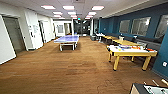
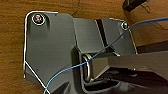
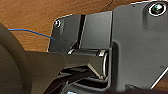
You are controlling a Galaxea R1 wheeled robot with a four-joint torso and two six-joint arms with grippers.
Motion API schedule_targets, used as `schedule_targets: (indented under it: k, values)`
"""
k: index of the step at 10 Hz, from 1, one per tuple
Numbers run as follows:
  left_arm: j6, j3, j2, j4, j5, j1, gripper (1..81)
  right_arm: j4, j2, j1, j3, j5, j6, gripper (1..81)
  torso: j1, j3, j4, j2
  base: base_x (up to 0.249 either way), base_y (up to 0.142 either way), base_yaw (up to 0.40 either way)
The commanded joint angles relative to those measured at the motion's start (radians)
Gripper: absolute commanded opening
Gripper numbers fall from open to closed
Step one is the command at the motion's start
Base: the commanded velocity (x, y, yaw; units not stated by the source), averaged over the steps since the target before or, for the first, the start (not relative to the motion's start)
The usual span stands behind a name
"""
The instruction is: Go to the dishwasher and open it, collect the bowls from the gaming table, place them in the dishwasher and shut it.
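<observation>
The gaming table (image 1: 130, 52), with a white top and yellow legs, stands at the right against the teal wall. Small coloured things (image 1: 127, 47) lie on its top, too blurred to tell whether they are the bowls. The dishwasher is out of view. In the left wrist view my arm's dark plate (image 2: 50, 47) hangs over the wood floor, with a blue cable (image 2: 105, 47) running across it. The right wrist view shows the same kind of plate (image 3: 140, 50) above the floor.
A blue table-tennis table (image 1: 67, 39) stands mid-room ahead. More yellow tables (image 1: 123, 42) line the right wall. The corner of another table (image 1: 147, 89) pokes in at the lower right. White walls with doors (image 1: 13, 33) run along the left. Wood floor (image 1: 70, 67) lies between.
</observation>
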Motion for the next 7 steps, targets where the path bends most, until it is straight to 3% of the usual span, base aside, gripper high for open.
schedule_targets:
  k: [1, 7]
  values:
    - [0.001, 0.004, -0.003, 0.004, 0.046, -0.041, 81.1, -0.006, -0.002, 0.05, 0.012, -0.041, -0.002, 81.1, 0.001, 0.0, 0.0, 0.0, 0.196, 0.0, 0.0]
    - [0.001, 0.004, -0.003, 0.006, 0.046, -0.039, 81.1, -0.013, -0.002, 0.05, 0.011, -0.041, -0.002, 81.1, 0.001, 0.0, 0.0, 0.0, 0.213, 0.0, 0.0]
